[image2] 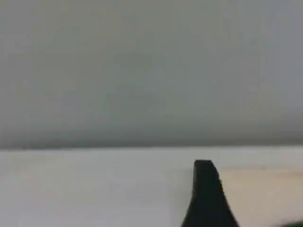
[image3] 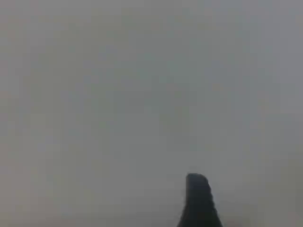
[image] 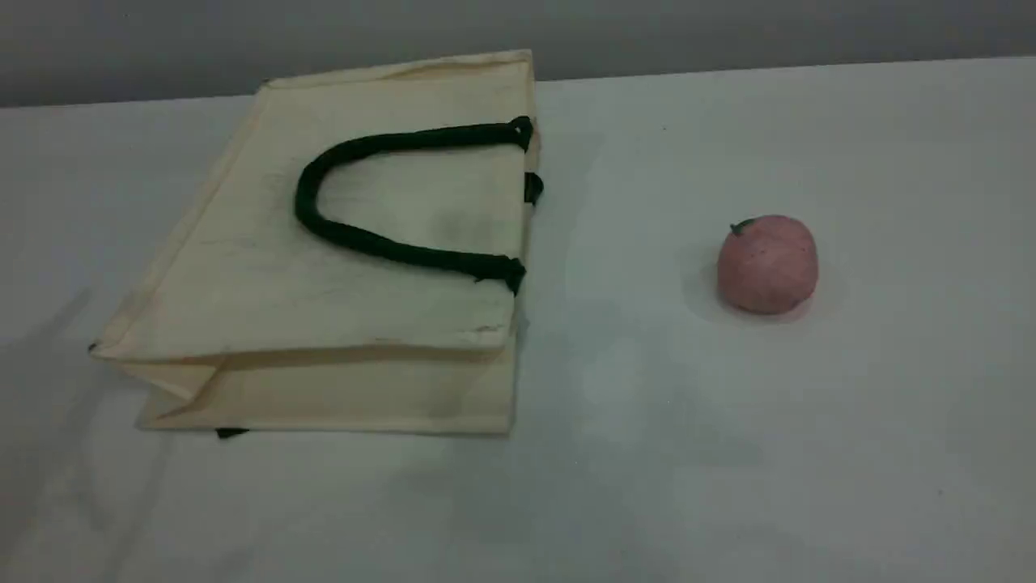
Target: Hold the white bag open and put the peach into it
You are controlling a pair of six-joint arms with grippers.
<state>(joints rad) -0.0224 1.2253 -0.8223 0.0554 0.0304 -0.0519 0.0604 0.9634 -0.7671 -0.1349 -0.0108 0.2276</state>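
The white bag lies flat on the left of the bench, the peach well apart at the right; only the scene view shows both. The left wrist view catches just an edge of the bag. Whether the left jaws and the right jaws are open or closed, I cannot tell.

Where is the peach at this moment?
In the scene view the peach sits on the table at right, apart from the white bag lying flat at left; neither wrist view shows it.
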